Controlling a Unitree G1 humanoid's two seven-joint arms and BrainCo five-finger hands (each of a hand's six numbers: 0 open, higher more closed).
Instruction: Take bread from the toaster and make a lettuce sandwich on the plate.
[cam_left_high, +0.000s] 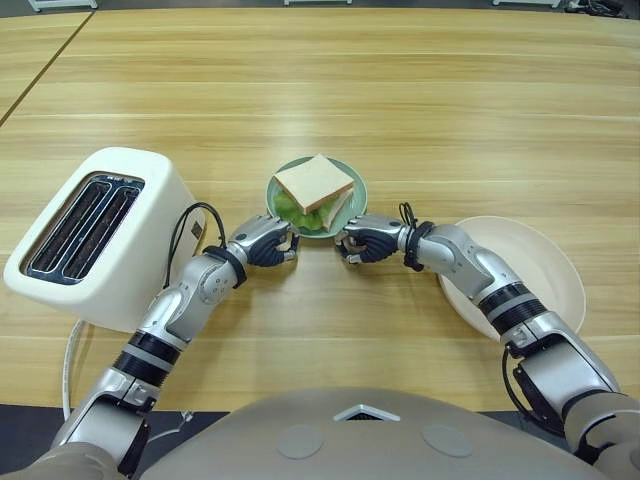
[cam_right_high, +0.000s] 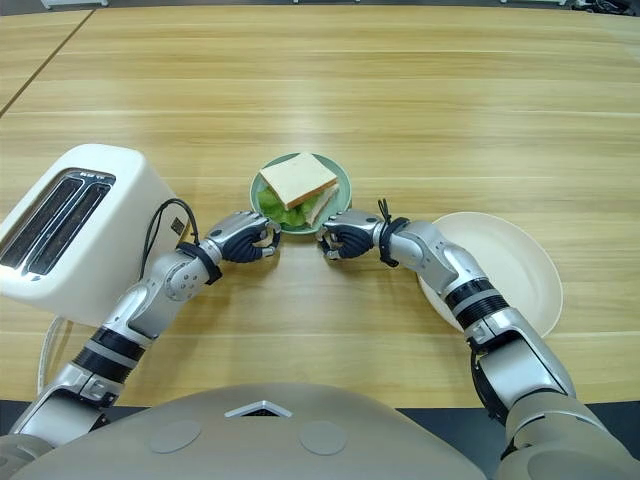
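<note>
A small green plate (cam_left_high: 354, 181) in the middle of the table carries a sandwich: a white bread slice (cam_left_high: 313, 183) on top, green lettuce (cam_left_high: 299, 212) under it, and a second slice edge below. My left hand (cam_left_high: 263, 241) rests on the table just left of the plate's near rim, fingers curled, holding nothing. Just right of that rim my right hand (cam_left_high: 370, 241) sits the same way, curled and empty. The cream toaster (cam_left_high: 95, 232) stands at the left with both slots dark.
A wide cream bowl (cam_left_high: 545, 270) lies at the right, under my right forearm. The toaster's cord (cam_left_high: 188, 226) runs down left of my left forearm. Bare wooden table stretches beyond the plate.
</note>
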